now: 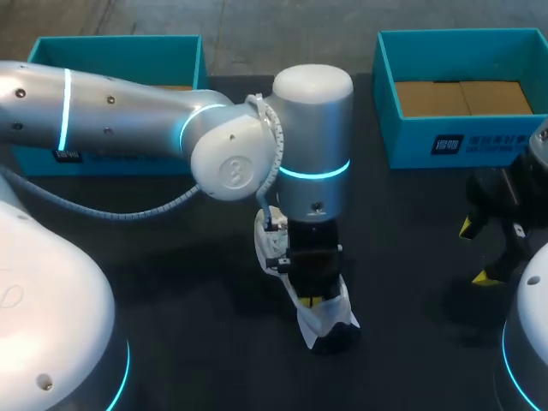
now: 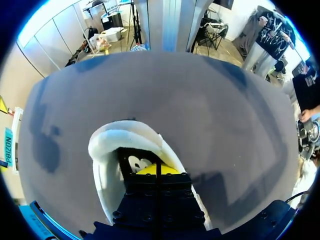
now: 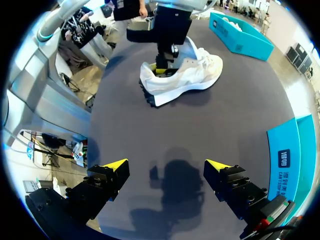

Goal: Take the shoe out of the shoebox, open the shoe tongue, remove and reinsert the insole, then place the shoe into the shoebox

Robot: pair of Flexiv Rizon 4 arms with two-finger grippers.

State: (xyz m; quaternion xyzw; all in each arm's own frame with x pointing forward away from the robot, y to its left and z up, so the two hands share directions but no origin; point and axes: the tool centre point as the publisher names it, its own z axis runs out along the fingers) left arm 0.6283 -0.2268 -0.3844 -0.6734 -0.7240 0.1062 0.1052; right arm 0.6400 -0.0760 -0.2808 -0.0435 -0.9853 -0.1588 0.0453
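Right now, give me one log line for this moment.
shoe: upright on table | left gripper: inside shoe opening at heel | right gripper: open, above table, apart from shoe

R jaws spread; white shoe ahead (L jaws inside it).

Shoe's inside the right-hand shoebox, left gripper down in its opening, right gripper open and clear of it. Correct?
No. The shoe stands on the table, not inside the right-hand shoebox, as the head view shows. The rest holds: left gripper down in its opening, right gripper open and clear of it.
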